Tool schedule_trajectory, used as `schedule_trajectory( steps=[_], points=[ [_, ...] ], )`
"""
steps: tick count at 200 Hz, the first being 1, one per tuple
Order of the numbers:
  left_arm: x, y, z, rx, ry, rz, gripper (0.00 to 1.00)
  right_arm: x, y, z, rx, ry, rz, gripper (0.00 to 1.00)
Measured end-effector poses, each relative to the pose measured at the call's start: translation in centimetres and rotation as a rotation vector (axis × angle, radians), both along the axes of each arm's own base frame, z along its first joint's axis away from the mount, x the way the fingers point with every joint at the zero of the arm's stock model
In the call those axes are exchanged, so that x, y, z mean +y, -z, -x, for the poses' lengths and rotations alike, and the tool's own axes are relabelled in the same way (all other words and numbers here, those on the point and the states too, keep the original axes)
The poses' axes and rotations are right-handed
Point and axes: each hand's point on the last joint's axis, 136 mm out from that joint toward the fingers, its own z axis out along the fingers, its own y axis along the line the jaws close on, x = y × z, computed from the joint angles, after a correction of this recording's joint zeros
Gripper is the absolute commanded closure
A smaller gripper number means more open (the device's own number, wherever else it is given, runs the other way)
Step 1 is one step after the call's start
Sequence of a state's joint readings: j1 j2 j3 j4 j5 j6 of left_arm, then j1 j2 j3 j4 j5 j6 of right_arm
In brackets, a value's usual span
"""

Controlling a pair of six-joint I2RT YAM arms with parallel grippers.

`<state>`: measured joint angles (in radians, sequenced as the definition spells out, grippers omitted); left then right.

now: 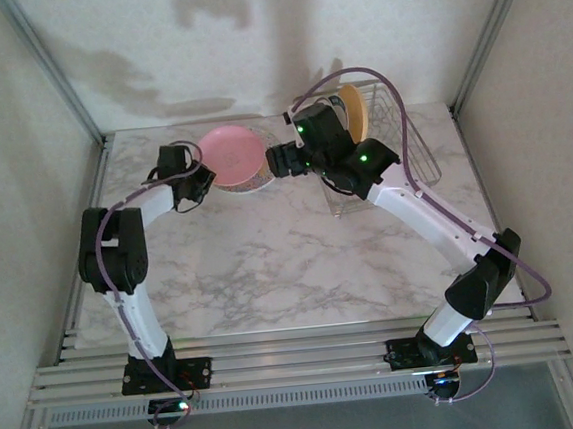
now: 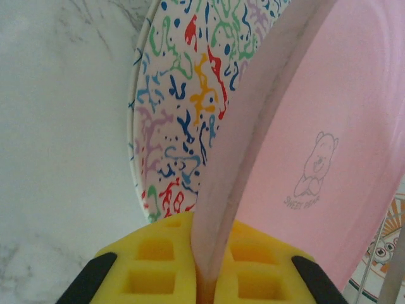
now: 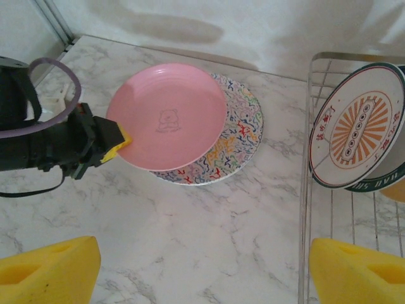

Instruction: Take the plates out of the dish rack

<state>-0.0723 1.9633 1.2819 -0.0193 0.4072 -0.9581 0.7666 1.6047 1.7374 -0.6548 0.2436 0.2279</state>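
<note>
Pink plate (image 2: 354, 95): tiny print, maybe "SWEET BEAR". Orange-motif plate (image 3: 357, 123): chars too small to read.

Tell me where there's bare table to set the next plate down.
Bare marble spreads in front of the floral plate, between left arm and right arm. Crowded at the back: pink plate over the floral one, dish rack to its right.
</note>
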Motion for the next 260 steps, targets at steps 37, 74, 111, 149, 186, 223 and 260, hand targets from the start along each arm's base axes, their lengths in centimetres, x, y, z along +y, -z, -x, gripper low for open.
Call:
schedule_trajectory(
  steps=[37,74,111,149,186,223,260],
  points=[
    [-0.4,-0.4,-0.7,-0.009,0.009,-0.005,1.00,0.1,0.2,-0.1,0.003,0.000,0.003,0.15],
    [-2.7,0.0,1.4,0.013,0.097,-0.029,1.00,0.1,0.3,-0.1,0.004,0.000,0.004,0.15],
    [-7.0,-0.1,5.1,0.032,0.306,-0.075,1.00,0.1,0.2,-0.1,0.006,0.003,0.001,0.15],
    [-10.9,1.3,8.7,0.073,0.504,-0.154,1.00,0.0,0.6,-0.4,0.016,0.013,-0.003,0.16],
    [-11.8,3.0,11.0,0.121,0.572,-0.177,1.00,0.1,1.0,-0.6,0.026,0.020,-0.001,0.16],
    [-11.7,3.9,11.9,0.151,0.587,-0.184,1.00,0.0,1.1,-0.6,0.028,0.021,0.001,0.16],
    [-11.6,4.4,12.3,0.164,0.589,-0.185,1.00,0.0,1.2,-0.6,0.030,0.025,-0.002,0.16]
  ],
)
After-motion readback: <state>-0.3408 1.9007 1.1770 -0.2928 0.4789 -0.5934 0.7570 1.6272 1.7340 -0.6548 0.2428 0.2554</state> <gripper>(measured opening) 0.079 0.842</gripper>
